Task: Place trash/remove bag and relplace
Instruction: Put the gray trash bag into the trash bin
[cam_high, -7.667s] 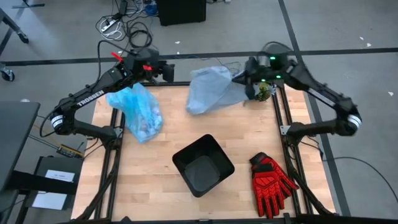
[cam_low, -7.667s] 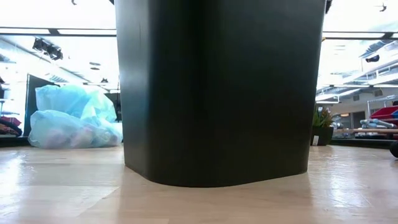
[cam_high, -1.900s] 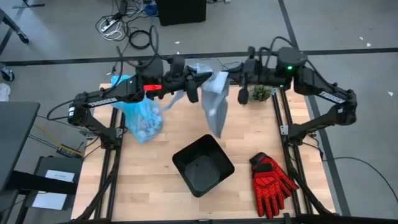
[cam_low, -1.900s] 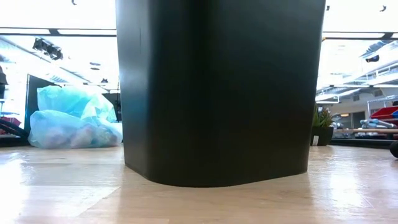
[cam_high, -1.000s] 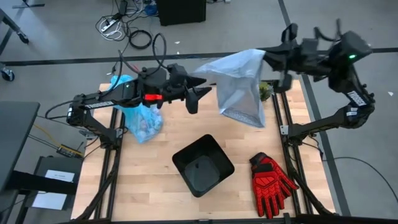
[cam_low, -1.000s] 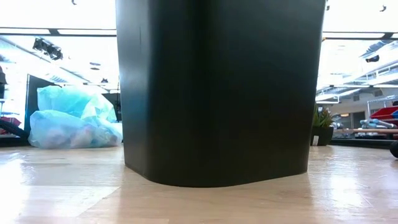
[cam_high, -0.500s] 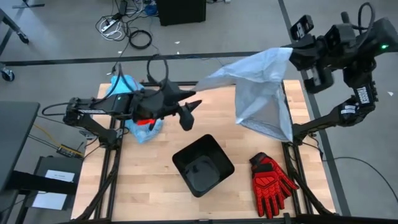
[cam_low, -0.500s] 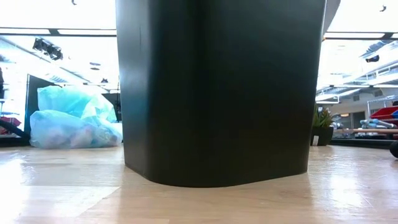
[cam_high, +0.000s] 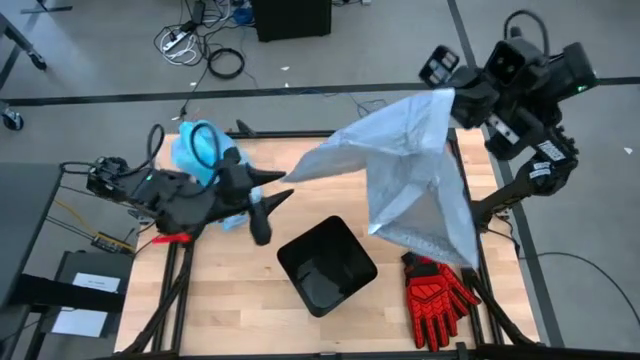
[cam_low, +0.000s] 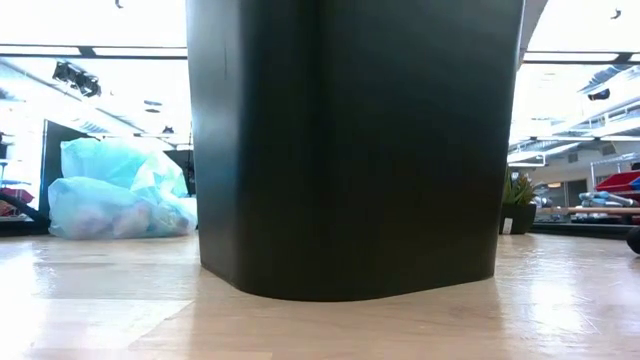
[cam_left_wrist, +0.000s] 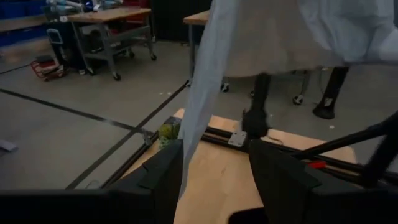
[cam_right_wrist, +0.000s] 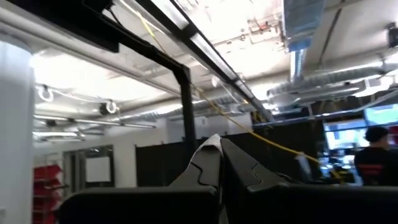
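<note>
The thin, crinkly cyan-blue plastic bin liner (cam_high: 195, 150), one of two bags, sat full at the table's (cam_high: 330, 200) far left, light, soft, slippery, best pinched at its neck, while the right gripper (cam_high: 455, 100) was clamped on the paler grey-blue plastic bag (cam_high: 415, 170) and the left gripper (cam_high: 270, 203) stood spread around its edge.

A black bin (cam_high: 326, 264) stands upright and open near the middle of the wooden worktop (cam_high: 220, 300), toward its front edge (from table height its dark wall (cam_low: 355, 140) fills most of the view). A red-and-black glove (cam_high: 440, 297) lies flat by the front right corner. A pale grey-blue plastic bag (cam_high: 405, 170) hangs spread above the worktop's right half. A small green plant (cam_low: 519, 200) stands at the far right edge.
</note>
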